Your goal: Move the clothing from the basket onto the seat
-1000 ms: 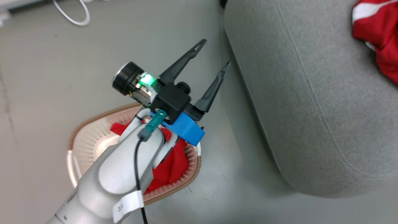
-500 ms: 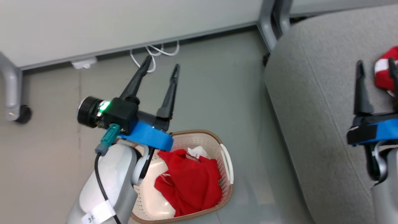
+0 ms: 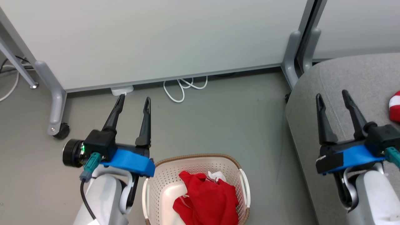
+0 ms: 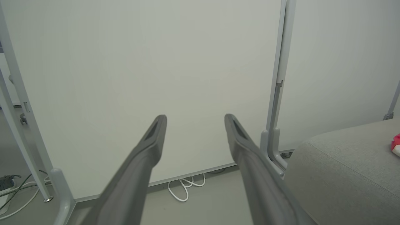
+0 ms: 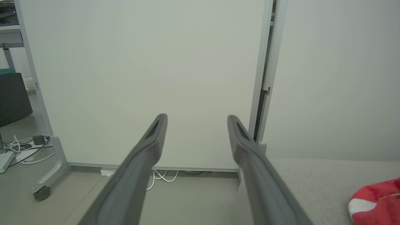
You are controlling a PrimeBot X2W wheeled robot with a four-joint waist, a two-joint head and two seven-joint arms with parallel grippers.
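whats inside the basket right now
Red clothing with white trim lies heaped in the basket, mostly toward its right side; bare plastic shows at left. Anything beneath the heap is covered.

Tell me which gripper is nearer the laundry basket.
Left. The left gripper is just off the basket's left rim, fingers pointing away toward the wall. The right gripper is over the seat, with floor between it and the basket.

Bright red soft clothing (image 3: 206, 200), white trim showing, in the cream perforated plastic basket (image 3: 162, 181) with its brown woven rim. Plain grey fabric seat (image 3: 343, 75) on the right, carrying a red-and-white garment (image 3: 395, 106). White looped cable (image 3: 181, 90) on the grey-green floor (image 3: 234, 125).
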